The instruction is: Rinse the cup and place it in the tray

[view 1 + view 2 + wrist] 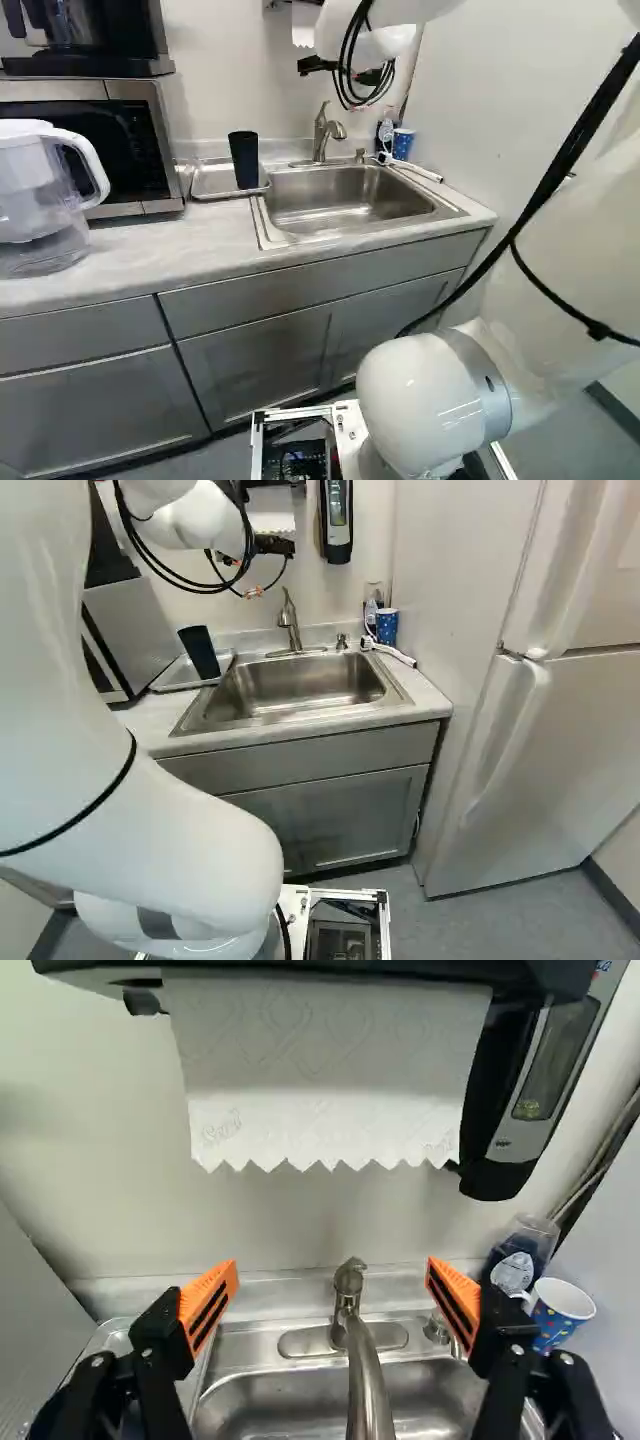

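My gripper (316,65) is up in front of the wall over the sink; in the wrist view the gripper (331,1303) is open, with nothing held between its wide-set orange pads. The faucet (366,1380) shows ahead, between the two fingers. A blue dotted cup (402,143) stands beside the sink's far right corner; in the wrist view this blue cup (560,1312) is just beyond one finger. A tall black cup (243,160) stands at the metal tray (205,182) left of the sink. The sink basin (300,685) has no cup in it.
A paper towel dispenser (330,1070) hangs on the wall ahead of the gripper, beside a grey-black wall device (337,520). A clear bottle (520,1250) and a white brush (392,653) are near the blue cup. A pitcher (35,190) and microwave (120,145) stand farther left.
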